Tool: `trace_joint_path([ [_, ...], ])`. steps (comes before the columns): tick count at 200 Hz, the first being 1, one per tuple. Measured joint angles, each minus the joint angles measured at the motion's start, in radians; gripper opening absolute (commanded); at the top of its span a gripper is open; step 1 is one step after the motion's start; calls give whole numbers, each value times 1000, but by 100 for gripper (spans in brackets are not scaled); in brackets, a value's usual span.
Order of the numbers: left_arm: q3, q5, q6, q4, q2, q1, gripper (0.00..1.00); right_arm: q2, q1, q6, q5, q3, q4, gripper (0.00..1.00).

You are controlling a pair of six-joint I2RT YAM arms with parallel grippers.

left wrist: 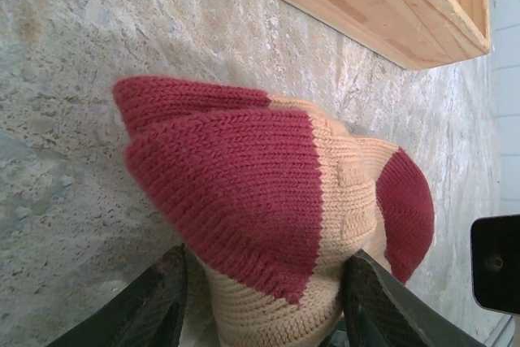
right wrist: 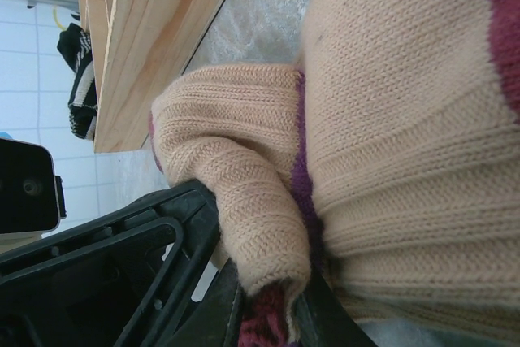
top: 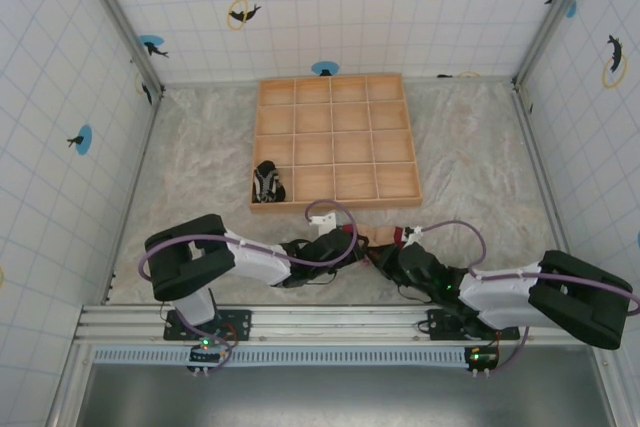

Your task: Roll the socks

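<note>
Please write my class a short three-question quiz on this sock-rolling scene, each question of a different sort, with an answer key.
1. Fill in: the striped sock sits at the tray's near-____ corner.
2. Which sock do the left gripper and right gripper hold? A: the striped sock. B: the tan sock. C: a green sock.
3. True or false: both socks lie inside the tray.
Key: 1 left; 2 B; 3 false, the tan sock is on the table in front of the tray.
</note>
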Motion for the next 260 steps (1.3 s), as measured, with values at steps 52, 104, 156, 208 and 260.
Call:
trace_joint_path([
  [52, 17, 7, 16, 26, 23, 9, 16, -15, -13, -35, -10, 0, -16, 0],
  [104, 37, 18, 50, -49, 0, 23, 0, 22, -26, -185, -39, 0, 25, 0],
  [156, 35, -1, 24, -281, -135, 21, 0, 74, -11, -334, -109, 34, 77, 26],
  [208, 5, -166, -85, -630, -305, 48, 0, 75, 16, -553, -152, 135, -77, 62],
  [260, 32, -204, -166, -786, -319, 8, 0, -22, 43, -776, -131, 164, -195, 67],
])
